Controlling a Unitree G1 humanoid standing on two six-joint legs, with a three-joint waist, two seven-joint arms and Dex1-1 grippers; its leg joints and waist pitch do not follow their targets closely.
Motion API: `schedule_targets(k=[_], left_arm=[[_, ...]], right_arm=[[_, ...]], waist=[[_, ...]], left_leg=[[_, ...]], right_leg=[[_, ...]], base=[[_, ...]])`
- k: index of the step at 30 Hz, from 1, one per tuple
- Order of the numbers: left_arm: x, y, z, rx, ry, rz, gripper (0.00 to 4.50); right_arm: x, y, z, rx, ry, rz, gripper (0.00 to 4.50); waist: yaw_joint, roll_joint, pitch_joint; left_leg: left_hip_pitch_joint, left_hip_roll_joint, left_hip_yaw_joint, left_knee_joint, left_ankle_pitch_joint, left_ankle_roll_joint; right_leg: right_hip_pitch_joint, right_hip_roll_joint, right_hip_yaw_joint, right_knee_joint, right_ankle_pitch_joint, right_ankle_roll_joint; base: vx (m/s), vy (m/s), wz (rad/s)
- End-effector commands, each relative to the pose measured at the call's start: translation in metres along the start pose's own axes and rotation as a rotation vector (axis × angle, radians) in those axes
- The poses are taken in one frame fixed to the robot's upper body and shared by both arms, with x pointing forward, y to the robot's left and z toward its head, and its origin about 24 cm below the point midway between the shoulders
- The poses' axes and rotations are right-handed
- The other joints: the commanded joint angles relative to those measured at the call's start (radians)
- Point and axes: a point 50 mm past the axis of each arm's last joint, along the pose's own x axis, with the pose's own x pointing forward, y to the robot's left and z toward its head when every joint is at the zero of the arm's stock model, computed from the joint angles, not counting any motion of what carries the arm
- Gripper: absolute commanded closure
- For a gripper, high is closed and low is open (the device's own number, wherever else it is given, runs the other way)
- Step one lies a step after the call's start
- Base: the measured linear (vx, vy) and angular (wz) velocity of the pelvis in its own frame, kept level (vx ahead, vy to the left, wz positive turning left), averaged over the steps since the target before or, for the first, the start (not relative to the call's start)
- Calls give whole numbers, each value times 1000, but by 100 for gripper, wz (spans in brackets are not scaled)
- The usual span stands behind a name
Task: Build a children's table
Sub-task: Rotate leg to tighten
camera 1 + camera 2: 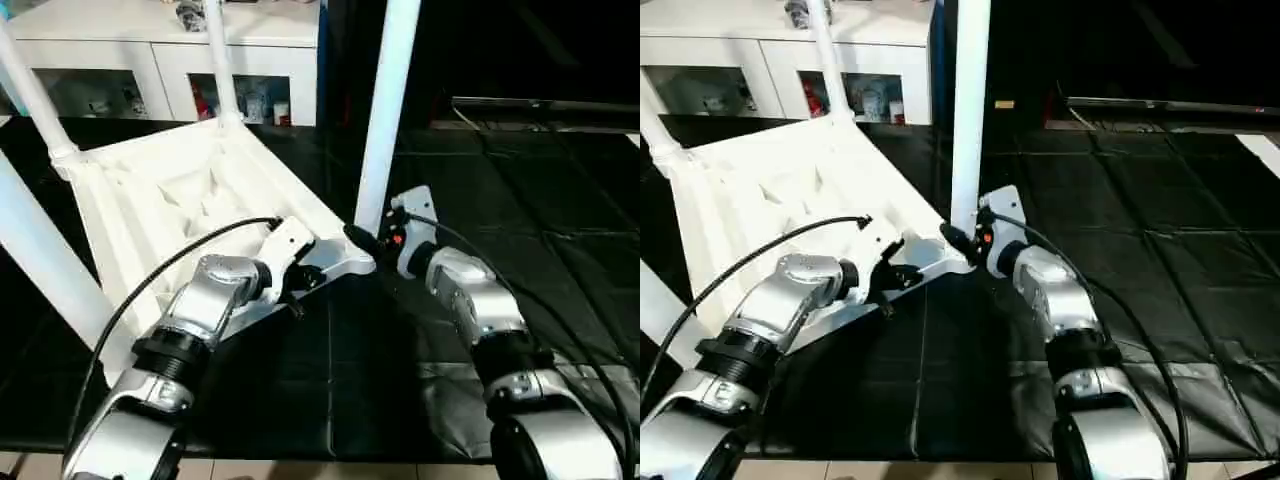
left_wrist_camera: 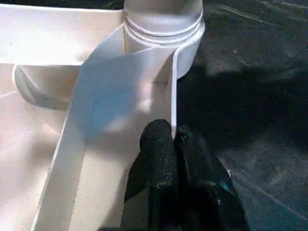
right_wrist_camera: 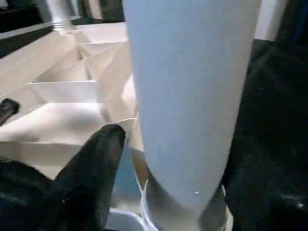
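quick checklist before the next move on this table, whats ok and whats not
1. Top lies underside up on the black mat: ok.
2. Near-right leg stands upright in its corner socket: ok.
3. That leg fully seated: cannot tell.
4. Left pincer shut on the top's rim beside that socket: ok.
5. Right pincer holding the leg: cannot tell; one finger lies beside it.
6. All four legs upright in the corners: ok.

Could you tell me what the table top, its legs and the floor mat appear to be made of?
Table top: likely moulded white plastic, smooth matte, with ribbed underside. Nearest leg: seemingly the same plastic, a smooth round tube. Floor mat: black, probably vinyl or leatherette; slight sheen, seams, creases.
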Motion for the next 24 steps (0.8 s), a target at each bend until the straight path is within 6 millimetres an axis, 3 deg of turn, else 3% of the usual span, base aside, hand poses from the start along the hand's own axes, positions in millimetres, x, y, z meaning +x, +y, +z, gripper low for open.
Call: schedule_targets(k=[1, 3, 6, 12, 16, 18, 24], left_arm=[[4, -12, 23, 69, -89, -71, 450], [-2, -10, 18, 96, -81, -111, 450], [-10, -9, 13, 146, -68, -173, 450], [-22, -9, 1, 202, -22, -304, 450], [-27, -9, -1, 227, 4, -354, 450], [-32, -8, -4, 263, 43, -402, 450], [-42, -4, -9, 310, 121, -491, 450]], right_arm=[[14, 34, -16, 13, 67, 201, 89], [5, 30, -16, -11, 70, 261, 82], [-5, 23, -14, -41, 79, 332, 53], [-21, 9, -3, -76, 85, 445, 2], [-26, 5, 0, -90, 100, 494, 1], [-32, 2, 2, -94, 124, 559, 1], [-38, 0, 8, -114, 154, 685, 1]], waist=[[5, 1, -65], [5, -3, -64], [5, 0, -63], [24, 3, -64], [38, 5, -66], [44, 3, -68], [51, 3, -66]], left_leg=[[0, 35, -11, -63, -166, 52], [-2, 34, -11, -63, -175, 55], [0, 37, -11, -63, -181, 58], [7, 43, -7, -61, -178, 62], [8, 46, -6, -60, -171, 55], [3, 46, -7, -60, -167, 59], [2, 46, -7, -60, -162, 58]], right_leg=[[60, -91, 60, -86, -262, -163], [62, -92, 60, -89, -288, -155], [59, -90, 61, -86, -276, -164], [53, -90, 62, -83, -253, -181], [51, -92, 63, -79, -238, -187], [56, -91, 61, -74, -227, -186], [55, -93, 62, -75, -246, -181]], base=[[0, 0, 0], [0, 0, 0], [0, 0, 0], [0, 0, 0], [0, 0, 0], [0, 0, 0], [0, 0, 0]])
